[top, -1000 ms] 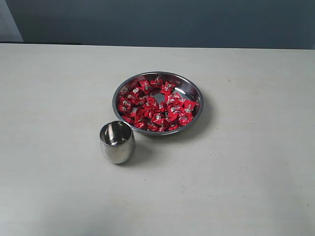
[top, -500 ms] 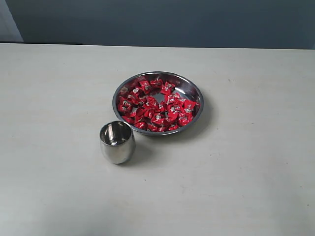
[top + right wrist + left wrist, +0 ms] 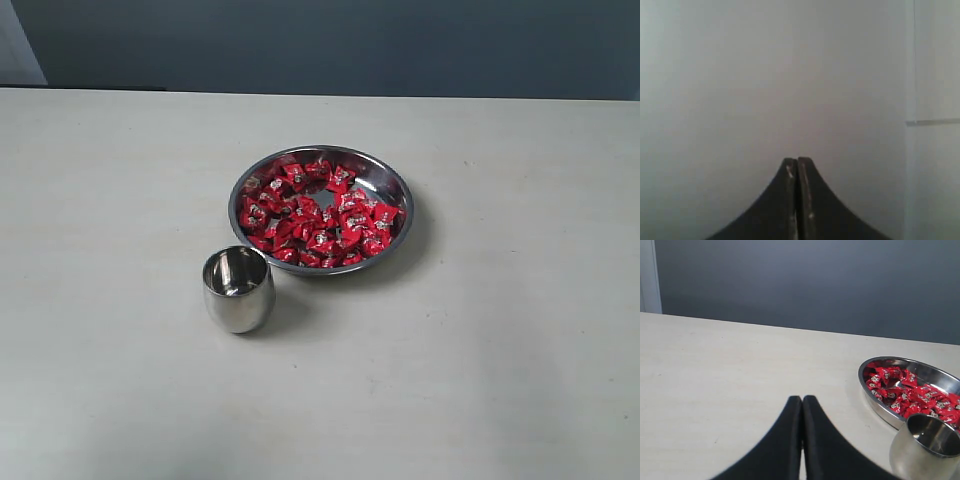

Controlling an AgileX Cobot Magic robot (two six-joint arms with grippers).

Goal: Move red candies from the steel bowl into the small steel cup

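Red candies (image 3: 320, 215) all in the bowl (image 3: 378, 180), middle of the tabletop (image 3: 120, 200); cup (image 3: 238, 290) just near-left of it, empty. Our left gripper (image 3: 802, 402) is closed on nothing, both vessels in its view. The right gripper (image 3: 797, 165) is closed too, facing a wall (image 3: 740, 75). We'd send right.

Right pincer (image 3: 797, 161): black, matte, seen close up from behind. Two fingers (image 3: 786, 186) pressed flat together along a thin straight seam, tips level, fully closed. Outer edges flaring away from the tips in smooth curves toward the base. Small pale scuffs (image 3: 789, 173) beside the seam on both fingers.

Backdrop (image 3: 765, 75): plain pale grey, blurred, evenly lit, somewhat dimmer around the middle; material not discernible.

Faint vertical line (image 3: 914, 60) running the height of the backdrop, with a lighter strip beyond it. Short pale horizontal bar (image 3: 932, 121) crossing that strip; nature of both unclear.

Contact between pincer and any surface: none.
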